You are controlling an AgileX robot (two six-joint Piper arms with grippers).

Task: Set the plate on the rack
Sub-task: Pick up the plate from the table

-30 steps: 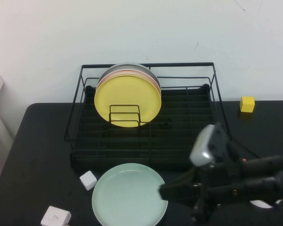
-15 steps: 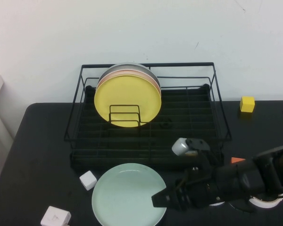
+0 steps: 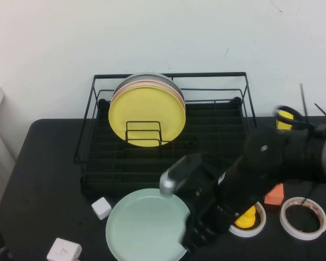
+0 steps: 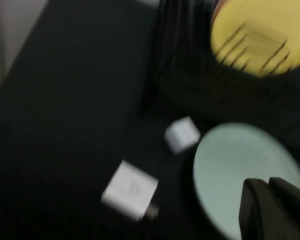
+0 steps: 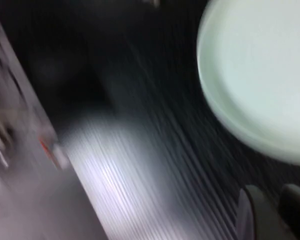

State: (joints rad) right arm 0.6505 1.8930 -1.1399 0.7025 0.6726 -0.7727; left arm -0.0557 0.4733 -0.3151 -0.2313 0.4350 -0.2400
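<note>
The pale mint-green plate (image 3: 144, 225) lies flat on the black table, just in front of the rack (image 3: 206, 74). It also shows in the left wrist view (image 4: 230, 170) and the right wrist view (image 5: 260, 75). My right gripper (image 3: 191, 239) is low at the plate's right edge, and its arm is blurred with motion. In the right wrist view my right gripper (image 5: 274, 192) sits just off the plate's rim. My left gripper (image 4: 266, 182) is shut and empty, above the table by the plate. It is out of the high view.
A yellow plate (image 3: 146, 117) stands in the rack's left part with pink and grey plates behind it. Two white cubes (image 3: 101, 207) (image 3: 64, 251) lie left of the mint plate. An orange block (image 3: 274, 194), two tape rolls (image 3: 301, 217) (image 3: 249, 220) and a yellow cube (image 3: 284, 119) are on the right.
My right arm has swung up and left, its wrist now over the rack's front right, with the gripper still at the plate's right edge. The plate has not moved.
</note>
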